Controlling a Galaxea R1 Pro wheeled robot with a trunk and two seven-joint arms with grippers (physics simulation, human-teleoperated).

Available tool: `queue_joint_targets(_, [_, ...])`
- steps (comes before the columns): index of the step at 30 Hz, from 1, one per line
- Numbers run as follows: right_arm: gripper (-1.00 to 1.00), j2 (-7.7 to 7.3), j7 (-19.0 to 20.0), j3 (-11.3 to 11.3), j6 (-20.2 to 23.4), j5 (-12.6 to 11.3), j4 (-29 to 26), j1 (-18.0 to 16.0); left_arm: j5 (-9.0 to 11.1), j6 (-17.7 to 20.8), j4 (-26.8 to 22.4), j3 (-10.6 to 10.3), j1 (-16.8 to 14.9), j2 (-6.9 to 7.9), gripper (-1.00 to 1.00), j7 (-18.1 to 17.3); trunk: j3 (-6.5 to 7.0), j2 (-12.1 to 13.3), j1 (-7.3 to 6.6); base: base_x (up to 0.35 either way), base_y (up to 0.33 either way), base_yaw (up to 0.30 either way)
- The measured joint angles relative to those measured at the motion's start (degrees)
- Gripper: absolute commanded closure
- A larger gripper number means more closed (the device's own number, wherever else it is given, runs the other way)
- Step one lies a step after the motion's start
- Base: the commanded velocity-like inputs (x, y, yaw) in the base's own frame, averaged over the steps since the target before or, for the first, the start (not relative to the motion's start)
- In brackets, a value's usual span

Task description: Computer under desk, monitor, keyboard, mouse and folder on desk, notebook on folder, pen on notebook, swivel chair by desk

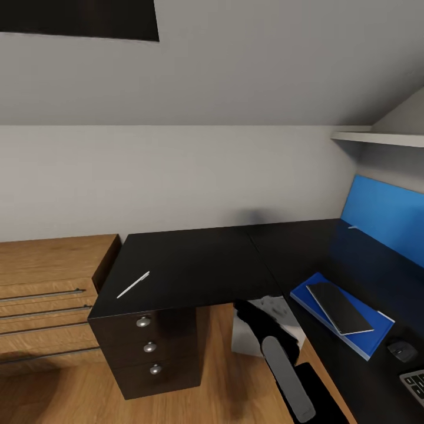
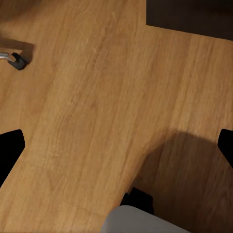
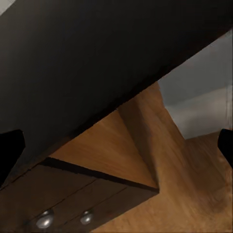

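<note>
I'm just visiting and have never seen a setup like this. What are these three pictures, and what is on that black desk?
These are simulated camera pictures from a wheeled robot with two arms. The large picture comes from a camera on its head, looking down at an L-shaped black desk with a blue back panel.

On the desk lies a white pen, off by itself above the drawers. Further right, a dark notebook rests on a blue folder. Beyond them sits a black mouse, and a corner of the keyboard peeks in at the edge.

The other two pictures come from cameras near each arm's tool. One looks down at the wooden floor; the other faces the desk's edge and drawer knobs. Dark fingertips sit far apart at both edges, so each tool looks open, holding nothing.
</note>
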Motion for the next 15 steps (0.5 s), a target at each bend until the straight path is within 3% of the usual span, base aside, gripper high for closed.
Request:
queue_joint_targets(2, [-1.00,0.18,-1.3,0.1,0.7,2.6,-0.1,0.0,0.0,0.0,0.0,0.0,0.0,0.01,-1.00,0.0,0.00,0.0,0.00,0.000,0.000,0.000])
queue_joint_targets(5, [-1.00,0.49,-4.6,1.4,1.4,4.0,0.4,-0.2,0.0,-0.1,0.0,0.0,0.0,0.04,-1.00,0.0,0.00,0.0,0.00,0.000,0.000,0.000])
queue_joint_targets(6, [-1.00,0.80,-8.0,5.4,2.1,7.1,0.4,-0.4,0.0,-1.5,0.0,0.0,0.0,0.00,-1.00,0.0,0.00,0.0,0.00,0.000,0.000,0.000])
queue_joint_targets(10, [-1.00,1.67,-9.9,11.7,4.8,16.1,0.1,-0.4,-0.1,-3.1,1.0,0.0,0.0,-0.03,-1.00,0.0,0.00,0.0,0.00,0.000,0.000,0.000])
queue_joint_targets(15, [-1.00,2.07,-10.2,16.8,5.1,19.6,0.1,-0.4,-0.1,-4.6,1.2,0.0,0.0,-0.03,-1.00,0.0,0.00,0.0,0.00,0.000,0.000,0.000])
